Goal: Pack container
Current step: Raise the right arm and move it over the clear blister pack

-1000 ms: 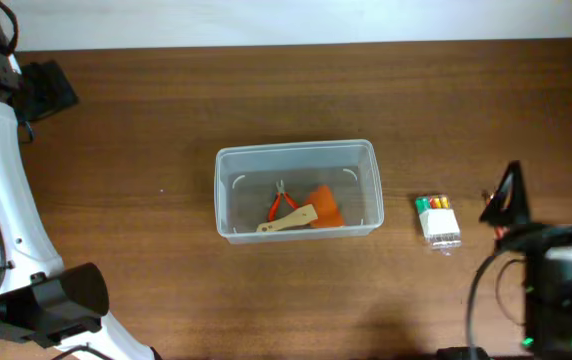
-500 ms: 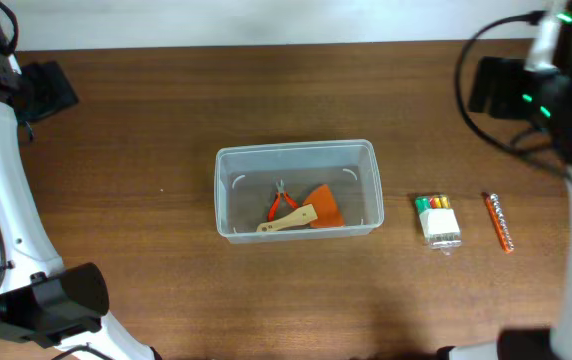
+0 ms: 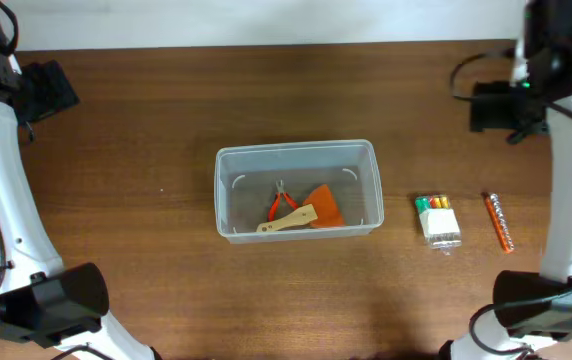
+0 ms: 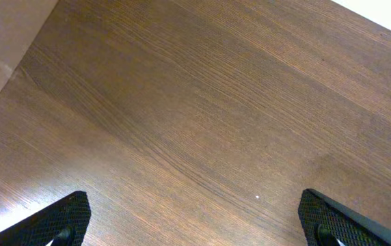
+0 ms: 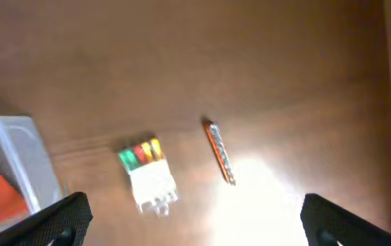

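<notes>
Container (image 3: 296,147) mid-surface (image 3: 146,120), orange tools (image 3: 320,206) inside. Marker pack (image 3: 437,220) and orange stick (image 3: 498,222) to its right. Left pincer (image 4: 195,222) and right pincer (image 5: 190,220) wide open, empty.

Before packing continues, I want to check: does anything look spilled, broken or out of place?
Nothing looks spilled or damaged. Only a marker pack and an orange stick lie on the table right of the container, not inside it.

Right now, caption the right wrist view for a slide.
Open right end effector over a white pack of coloured markers, a slim orange stick and the clear plastic tub corner.
</notes>
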Robot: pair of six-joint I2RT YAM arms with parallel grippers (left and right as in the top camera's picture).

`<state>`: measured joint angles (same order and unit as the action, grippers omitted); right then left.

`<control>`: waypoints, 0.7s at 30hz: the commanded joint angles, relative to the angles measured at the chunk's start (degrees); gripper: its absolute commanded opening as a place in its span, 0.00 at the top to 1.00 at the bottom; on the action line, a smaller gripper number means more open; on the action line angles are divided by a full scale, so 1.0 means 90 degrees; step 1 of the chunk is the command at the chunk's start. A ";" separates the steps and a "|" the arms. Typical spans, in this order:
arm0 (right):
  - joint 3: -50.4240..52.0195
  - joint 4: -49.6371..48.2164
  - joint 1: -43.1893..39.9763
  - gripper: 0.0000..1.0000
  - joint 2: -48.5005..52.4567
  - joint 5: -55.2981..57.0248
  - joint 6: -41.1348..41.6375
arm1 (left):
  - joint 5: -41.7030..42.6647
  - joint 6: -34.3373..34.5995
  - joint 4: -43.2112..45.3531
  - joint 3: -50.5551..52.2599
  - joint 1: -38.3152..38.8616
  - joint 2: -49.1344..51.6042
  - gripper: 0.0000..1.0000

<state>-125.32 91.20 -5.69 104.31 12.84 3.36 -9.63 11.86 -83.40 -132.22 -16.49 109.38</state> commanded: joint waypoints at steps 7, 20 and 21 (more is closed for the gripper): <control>0.0988 0.0012 -0.0534 0.01 -0.0282 -0.0930 -0.0758 | -0.0002 0.0083 0.0000 0.0022 -0.0015 -0.0036 0.01; 0.4048 -0.0602 -0.0537 0.01 -0.2501 -0.1243 -0.0661 | -0.0002 0.0083 0.0000 0.0022 -0.0015 -0.0036 0.01; 0.4405 -0.0680 -0.0537 0.01 -0.2608 -0.1183 -0.0661 | -0.0005 0.0083 0.0000 0.0022 -0.0015 -0.0036 0.01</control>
<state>-94.45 85.95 -10.46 83.83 3.68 -2.59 -9.65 11.86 -83.40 -132.22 -16.49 109.38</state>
